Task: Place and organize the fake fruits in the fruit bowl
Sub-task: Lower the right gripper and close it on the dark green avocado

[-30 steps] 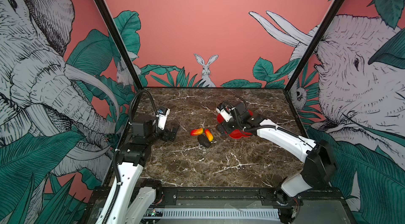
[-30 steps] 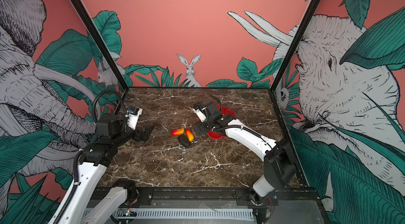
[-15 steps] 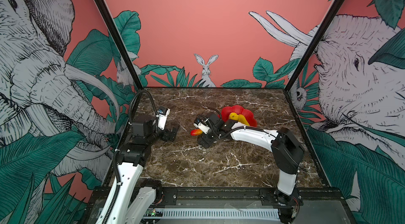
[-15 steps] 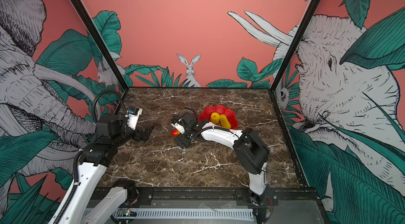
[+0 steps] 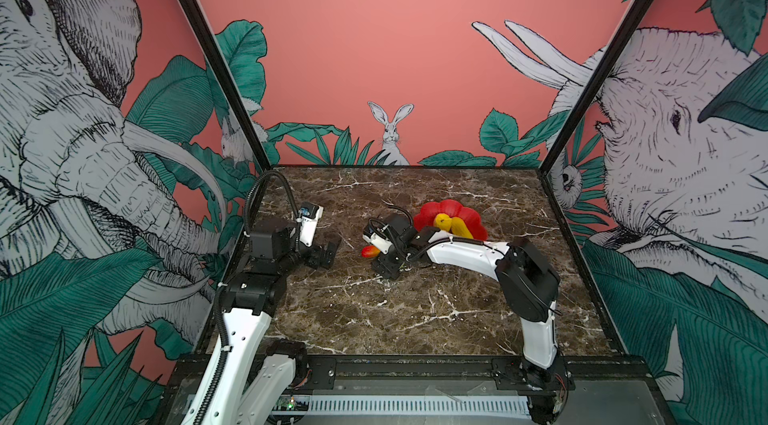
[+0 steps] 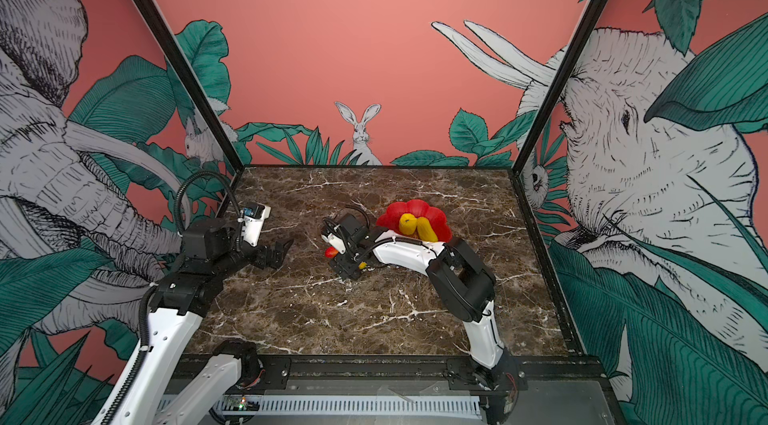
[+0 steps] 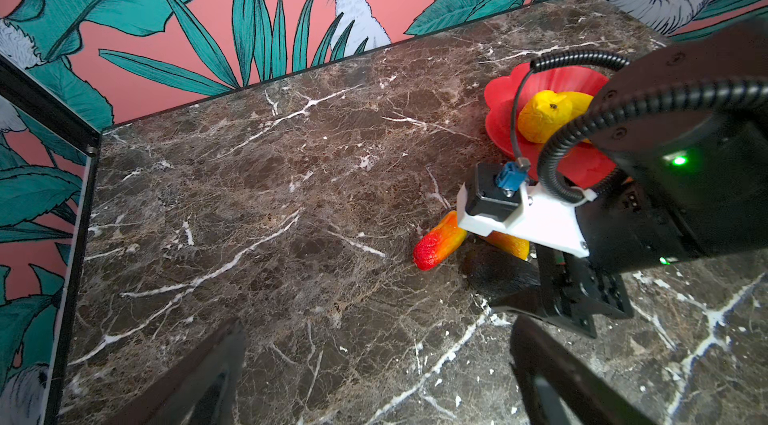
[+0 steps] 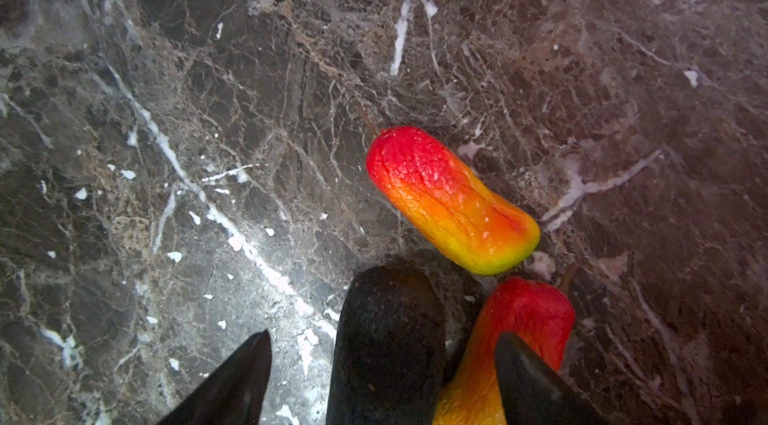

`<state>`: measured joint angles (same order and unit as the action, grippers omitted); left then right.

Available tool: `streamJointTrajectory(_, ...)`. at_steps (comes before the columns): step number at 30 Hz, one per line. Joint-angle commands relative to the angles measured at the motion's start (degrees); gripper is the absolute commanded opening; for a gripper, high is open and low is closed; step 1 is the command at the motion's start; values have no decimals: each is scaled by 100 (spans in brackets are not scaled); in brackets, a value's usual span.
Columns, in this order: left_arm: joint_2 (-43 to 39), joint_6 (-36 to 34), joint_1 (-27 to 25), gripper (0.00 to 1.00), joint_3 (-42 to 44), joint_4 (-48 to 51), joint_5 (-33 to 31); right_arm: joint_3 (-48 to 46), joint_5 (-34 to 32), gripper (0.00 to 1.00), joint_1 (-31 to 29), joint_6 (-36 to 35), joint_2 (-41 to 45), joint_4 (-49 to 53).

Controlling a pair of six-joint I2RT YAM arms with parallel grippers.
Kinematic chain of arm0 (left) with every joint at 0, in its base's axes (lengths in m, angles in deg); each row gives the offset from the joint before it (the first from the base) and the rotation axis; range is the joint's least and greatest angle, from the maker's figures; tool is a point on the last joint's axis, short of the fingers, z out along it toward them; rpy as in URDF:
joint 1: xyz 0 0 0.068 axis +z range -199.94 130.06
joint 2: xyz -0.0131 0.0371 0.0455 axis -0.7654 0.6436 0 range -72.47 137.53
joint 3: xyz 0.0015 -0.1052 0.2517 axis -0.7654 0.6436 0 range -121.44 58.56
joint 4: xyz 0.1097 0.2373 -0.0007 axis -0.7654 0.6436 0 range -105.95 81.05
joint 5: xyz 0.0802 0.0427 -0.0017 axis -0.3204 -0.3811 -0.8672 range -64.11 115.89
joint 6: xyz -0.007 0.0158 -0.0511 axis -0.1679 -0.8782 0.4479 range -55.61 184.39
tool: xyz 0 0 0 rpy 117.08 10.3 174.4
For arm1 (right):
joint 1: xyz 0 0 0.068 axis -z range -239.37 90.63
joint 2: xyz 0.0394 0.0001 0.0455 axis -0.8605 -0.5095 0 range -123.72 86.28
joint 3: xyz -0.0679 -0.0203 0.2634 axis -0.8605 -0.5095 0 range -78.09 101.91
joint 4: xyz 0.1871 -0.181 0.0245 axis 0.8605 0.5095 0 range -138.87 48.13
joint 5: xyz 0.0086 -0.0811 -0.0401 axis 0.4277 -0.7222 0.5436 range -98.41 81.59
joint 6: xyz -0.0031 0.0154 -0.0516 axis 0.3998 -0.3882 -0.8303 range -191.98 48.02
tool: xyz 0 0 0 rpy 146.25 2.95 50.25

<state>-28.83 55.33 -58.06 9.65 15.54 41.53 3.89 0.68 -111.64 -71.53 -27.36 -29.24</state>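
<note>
The right gripper (image 5: 387, 268) is no longer over the fruit bowl (image 5: 440, 207), as it was a second ago. It now sits low near the middle of the marble table (image 5: 374, 319), and the bowl is uncovered at about 2 o'clock from it. The left gripper (image 5: 328, 252) is where it was, at 9 o'clock of the loose fruit, with its jaws spread and nothing between them.

Two fake fruits already lie in the bowl, touching: the round yellow one (image 5: 442, 221) and the long yellow one (image 5: 461, 229). Three are left on the table in a tight cluster.

The step in hand looks like the pick of the third fruit. In the right wrist view the jaws are released and straddle the dark oval (image 8: 386, 340), with table showing between it and one finger. The other finger (image 8: 536, 381) overlaps a red-orange piece (image 8: 523, 315) just beside the oval. I cannot tell whether it stands between the two or over that piece. The second red-orange piece (image 8: 449, 198) lies clear ahead.

The next move probably calls for closing on the oval alone without pinching its neighbour. After that comes a lift and a carry toward 2 o'clock, to a bare petal of the bowl.
</note>
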Motion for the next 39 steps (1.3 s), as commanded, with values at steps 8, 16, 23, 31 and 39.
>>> streamJointTrajectory(8, -55, -8, 9, 100, 24, 41, 47, -226, 164, 70, -2, 109, -170, -239)
streamJointTrajectory(16, -61, -17, 10, 100, 26, 32, 27, -131, 195, 64, -2, 112, -398, -193)
streamJointTrajectory(23, -68, -17, 12, 100, 32, 40, 13, -112, 155, 50, -4, 105, -507, -153)
streamJointTrajectory(31, -65, -18, 8, 100, 30, 40, 2, -72, 145, 27, -2, 5, -323, -72)
streamJointTrajectory(39, -48, -17, 11, 100, 33, 42, -8, -107, 190, 13, 15, -303, 119, 30)
